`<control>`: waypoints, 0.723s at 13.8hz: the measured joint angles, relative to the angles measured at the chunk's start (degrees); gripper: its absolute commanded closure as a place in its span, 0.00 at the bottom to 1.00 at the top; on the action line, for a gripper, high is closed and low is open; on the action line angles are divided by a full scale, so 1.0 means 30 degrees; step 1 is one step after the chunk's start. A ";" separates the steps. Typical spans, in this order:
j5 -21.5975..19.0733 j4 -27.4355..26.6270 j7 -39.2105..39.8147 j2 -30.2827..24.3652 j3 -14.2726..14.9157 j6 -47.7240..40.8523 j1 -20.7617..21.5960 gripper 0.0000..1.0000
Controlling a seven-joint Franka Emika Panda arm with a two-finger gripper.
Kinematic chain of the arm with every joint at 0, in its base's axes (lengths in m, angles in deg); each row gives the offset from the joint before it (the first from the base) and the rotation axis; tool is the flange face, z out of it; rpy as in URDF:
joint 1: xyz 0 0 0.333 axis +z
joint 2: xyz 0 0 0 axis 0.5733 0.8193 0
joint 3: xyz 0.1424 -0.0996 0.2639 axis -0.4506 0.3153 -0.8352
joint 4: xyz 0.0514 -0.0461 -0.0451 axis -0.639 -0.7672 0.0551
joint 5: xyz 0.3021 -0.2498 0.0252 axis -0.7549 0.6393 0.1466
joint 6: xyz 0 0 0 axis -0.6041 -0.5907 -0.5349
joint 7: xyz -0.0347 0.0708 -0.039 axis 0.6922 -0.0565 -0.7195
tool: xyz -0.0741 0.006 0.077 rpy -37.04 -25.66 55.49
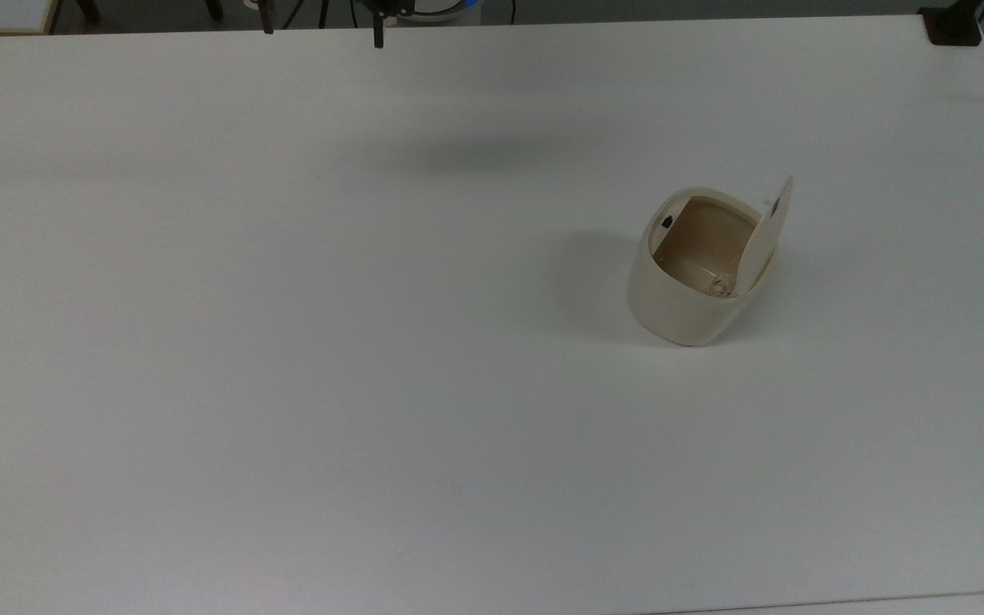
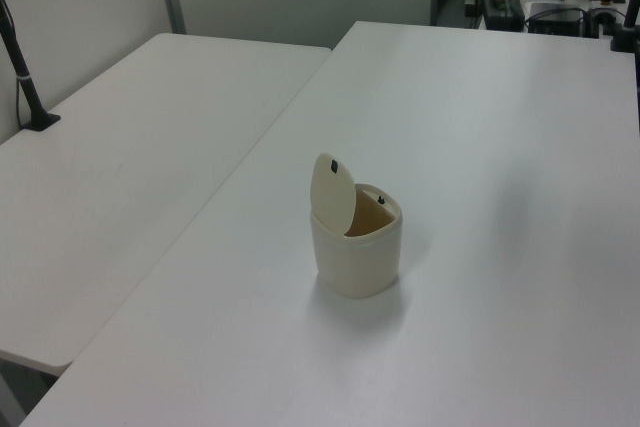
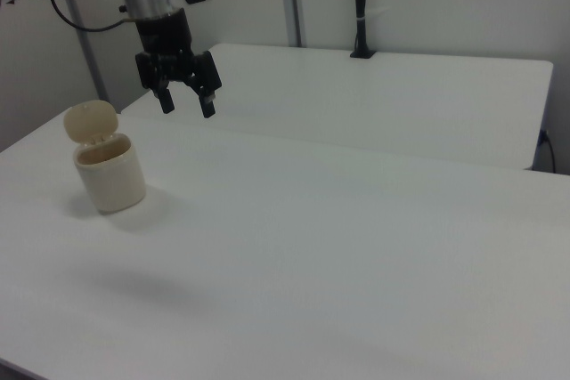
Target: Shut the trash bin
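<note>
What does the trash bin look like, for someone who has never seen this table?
Start at the large white table; in the top view, the trash bin stands alone toward the top view's right. It is a small cream-beige tub with rounded sides. Its flat lid of the same colour stands up open at the rim, and a small black button sits inside the opposite rim.

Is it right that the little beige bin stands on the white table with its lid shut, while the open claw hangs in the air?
Not quite: the trash bin has its lid standing open, as the right view shows. The gripper does hang open above the table.
</note>
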 measured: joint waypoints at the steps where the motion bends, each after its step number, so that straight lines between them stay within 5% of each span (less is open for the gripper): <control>1: 0.0000 0.0000 0.0000 0.0002 -0.0001 0.0000 0.0000 0.00; 10: 0.0000 0.0385 0.1357 0.0677 -0.0043 0.0214 -0.0838 0.00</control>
